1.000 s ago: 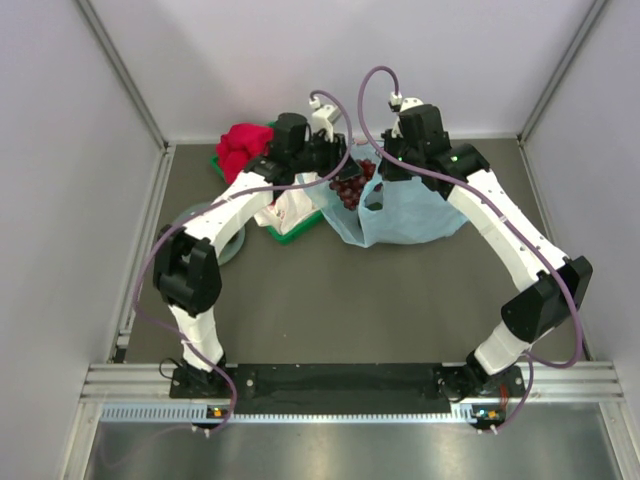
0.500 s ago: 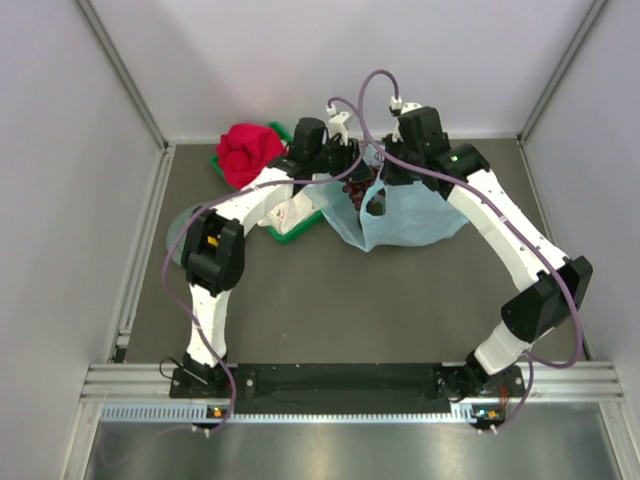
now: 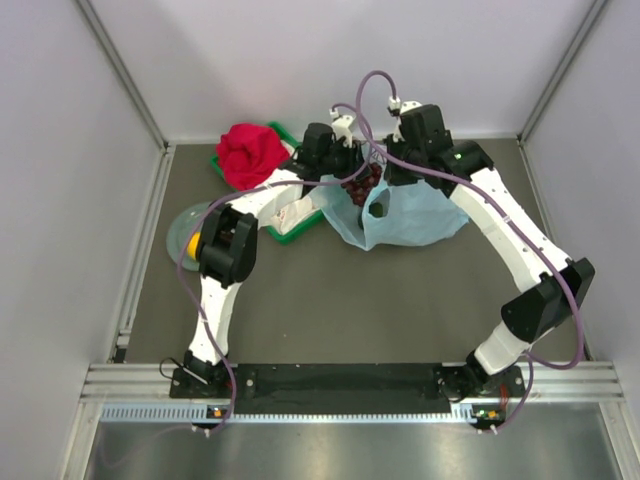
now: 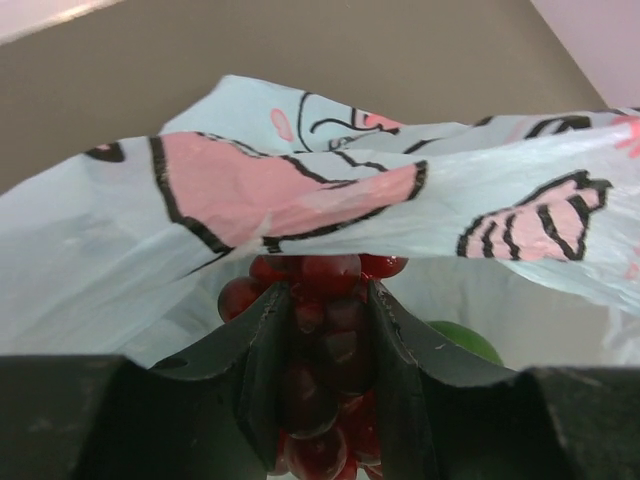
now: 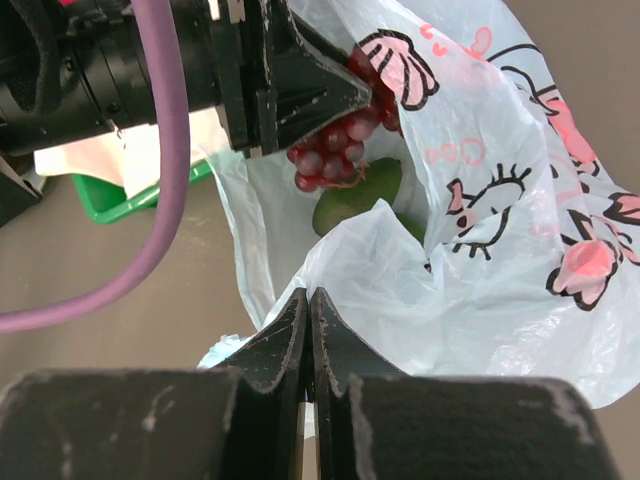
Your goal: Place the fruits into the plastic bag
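Low left in the top view, the citrus (image 3: pixel 190 243) sits on the plate (image 3: pixel 183 222), well apart from the bag (image 5: pixel 500 200). It looks firm and round and we judge it likely to roll, so we would grip it across its middle.

Farther up, at the bottom of the right wrist view, the right gripper (image 5: pixel 307 300) is closed and seems to pinch the bag's rim. That film looks thin, limp and slippery, best held at the rim or a handle.

Beyond it, a green fruit (image 5: pixel 360 192) lies inside the bag's mouth. Just above it in the frame hang the grapes (image 5: pixel 335 150), clasped by the left gripper (image 4: pixel 325 298). We judge them soft and quick to shed berries, so a light hold suits.
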